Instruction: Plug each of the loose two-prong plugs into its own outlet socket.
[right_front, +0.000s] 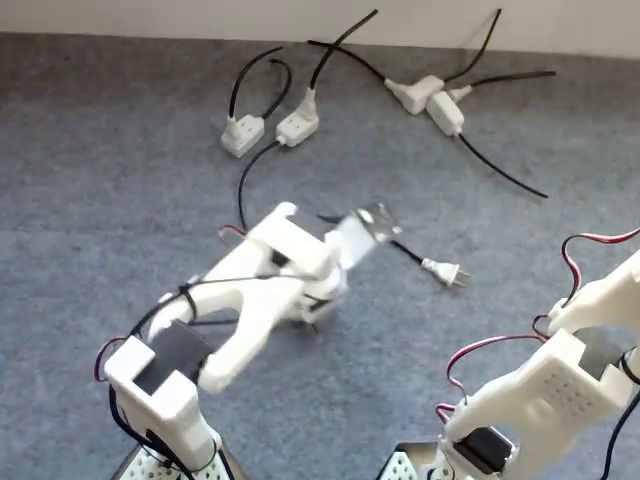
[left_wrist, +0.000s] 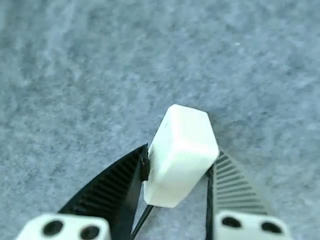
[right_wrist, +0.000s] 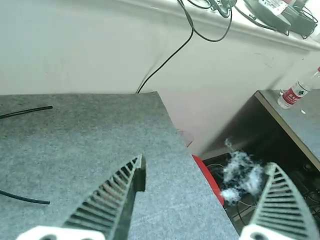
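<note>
Left gripper (left_wrist: 179, 159) is clenched on a white outlet socket (left_wrist: 182, 137) over the grey carpet (left_wrist: 75, 75). A loose two-prong plug (right_front: 446, 271) lies on the carpet at 3 o'clock from this gripper, near but apart. Two more white sockets (right_front: 243, 133) sit at 11 o'clock. Right gripper (right_wrist: 206, 165) is released, its jaws spread wide over the table corner (right_wrist: 155, 100).

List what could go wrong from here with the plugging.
The left hand grips the white block with part of it sticking out beyond the grip, so it may twist or slip when pushed. The loose plug has a cord running toward that hand; a lift might drag it. The cords cross near the far sockets and could snag.
</note>
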